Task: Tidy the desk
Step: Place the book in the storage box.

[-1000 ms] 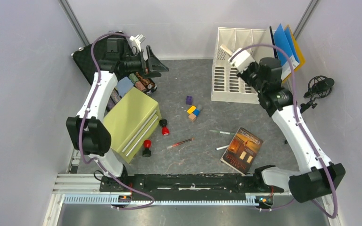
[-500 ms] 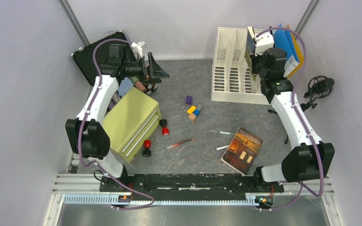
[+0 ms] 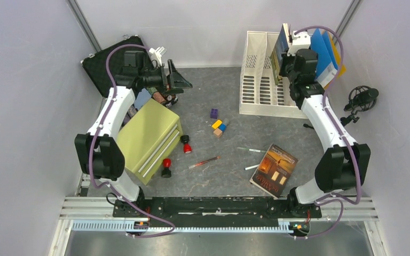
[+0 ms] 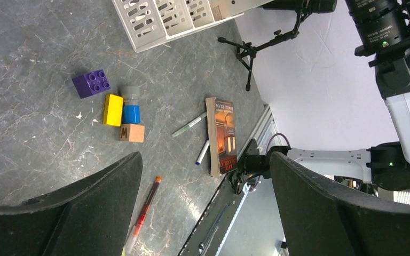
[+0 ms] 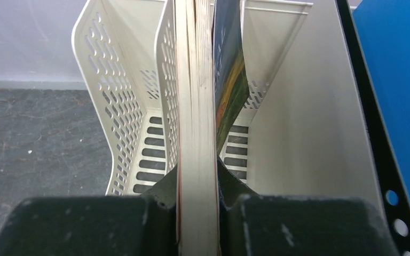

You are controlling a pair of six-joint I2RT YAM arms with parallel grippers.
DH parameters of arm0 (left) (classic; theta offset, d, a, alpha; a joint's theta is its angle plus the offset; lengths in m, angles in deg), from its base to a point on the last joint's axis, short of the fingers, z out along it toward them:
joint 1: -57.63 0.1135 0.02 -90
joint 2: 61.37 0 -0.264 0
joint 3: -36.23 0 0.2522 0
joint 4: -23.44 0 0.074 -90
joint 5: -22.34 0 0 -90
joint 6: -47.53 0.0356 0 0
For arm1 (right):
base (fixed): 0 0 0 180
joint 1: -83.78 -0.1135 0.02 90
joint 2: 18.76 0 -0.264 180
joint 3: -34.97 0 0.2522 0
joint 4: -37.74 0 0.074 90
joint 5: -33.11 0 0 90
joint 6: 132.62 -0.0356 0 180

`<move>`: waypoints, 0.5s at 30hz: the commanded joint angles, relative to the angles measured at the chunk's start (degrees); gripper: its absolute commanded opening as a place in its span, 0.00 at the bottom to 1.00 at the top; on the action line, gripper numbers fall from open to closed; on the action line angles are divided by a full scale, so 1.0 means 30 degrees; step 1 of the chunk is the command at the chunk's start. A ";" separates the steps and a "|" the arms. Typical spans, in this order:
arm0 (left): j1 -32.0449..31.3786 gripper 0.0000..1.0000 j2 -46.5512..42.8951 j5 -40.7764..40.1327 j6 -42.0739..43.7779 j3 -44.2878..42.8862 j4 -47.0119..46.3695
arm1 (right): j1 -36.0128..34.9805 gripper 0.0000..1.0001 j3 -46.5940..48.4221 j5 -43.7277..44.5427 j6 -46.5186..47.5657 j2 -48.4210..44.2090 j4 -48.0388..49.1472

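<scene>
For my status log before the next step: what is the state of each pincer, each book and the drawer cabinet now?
Right pincer: shut on the held book.
Held book: closed, upright, over the white rack.
Left pincer: open, empty.
Drawer cabinet: drawers shut.
Second book: closed, lying flat on the desk.

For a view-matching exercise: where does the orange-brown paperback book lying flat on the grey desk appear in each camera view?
Top external: orange-brown paperback book lower right of centre.
Left wrist: book near the centre.
Right wrist: not in it.
Shared landmark: white slotted plastic file rack, in all three.
</scene>
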 commanded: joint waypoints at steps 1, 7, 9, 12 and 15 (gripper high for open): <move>-0.0139 0.95 -0.0889 0.0116 -0.0855 0.0449 -0.1583 | -0.0047 0.00 0.0963 0.0805 -0.1209 0.0981 0.3623; -0.0238 0.95 -0.0970 0.0145 -0.1463 0.0760 -0.2150 | -0.0052 0.00 0.0698 0.0414 -0.1925 0.2907 0.5381; -0.0264 0.95 -0.0994 0.0202 -0.1600 0.0788 -0.2198 | -0.0048 0.00 0.0390 0.0219 -0.2120 0.3061 0.5810; -0.0264 0.95 -0.1075 0.0202 -0.1640 0.0765 -0.2293 | -0.0414 0.00 -0.0054 0.0442 -0.1640 0.2591 0.6152; -0.0264 0.96 -0.1030 0.0177 -0.1737 0.0725 -0.2479 | -0.1211 0.00 -0.0101 0.1494 -0.0362 0.1639 0.5865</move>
